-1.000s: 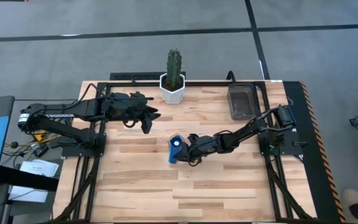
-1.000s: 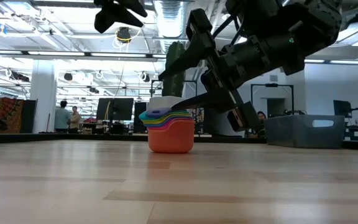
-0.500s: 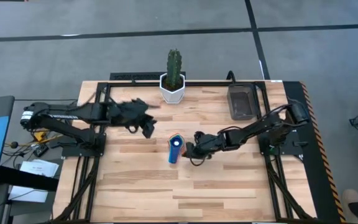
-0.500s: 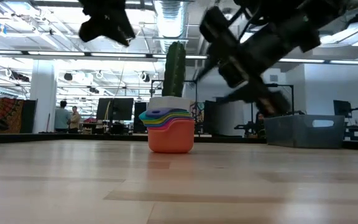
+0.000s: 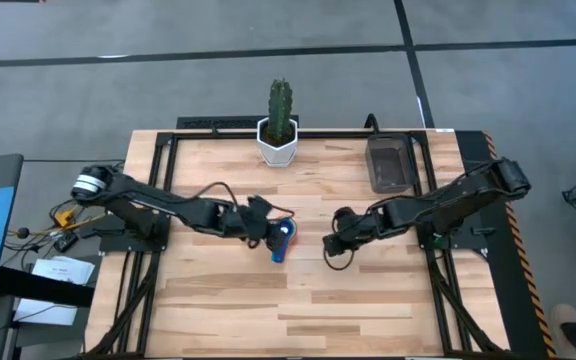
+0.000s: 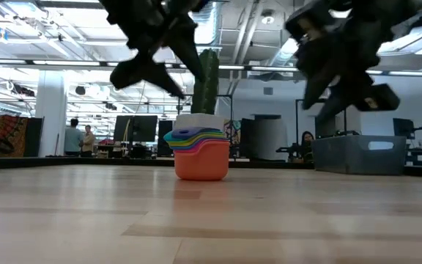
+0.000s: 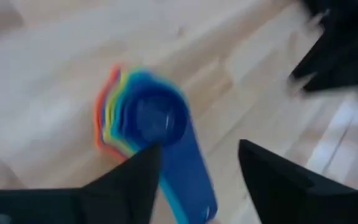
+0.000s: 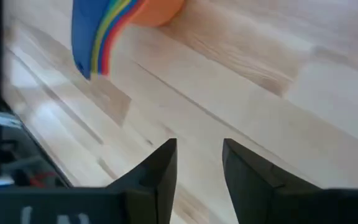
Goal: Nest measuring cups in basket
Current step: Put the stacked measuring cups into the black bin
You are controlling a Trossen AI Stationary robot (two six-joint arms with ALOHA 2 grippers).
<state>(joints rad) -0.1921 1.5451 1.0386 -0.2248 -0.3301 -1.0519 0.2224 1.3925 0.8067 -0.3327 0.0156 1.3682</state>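
Observation:
The measuring cups stand nested in one stack on the table's middle, orange outermost and blue on top, their handles fanned toward the near side. My left gripper hangs open just above the stack's left side. In its wrist view its two fingers stand either side of the blue handle without touching it. My right gripper is open to the right of the stack, raised off the wood, with nothing between its fingers. The dark basket sits at the far right.
A white pot with a cactus stands at the far edge, behind the stack. Black frame rails run along the table's left and right sides. Bare wood lies near the front edge. People stand in the room behind.
My left gripper has swung from the far left down and toward the table's right, arriving over the stack, and it has rolled. My right gripper has drawn back from the stack toward the table's right edge. The stack has stayed in place.

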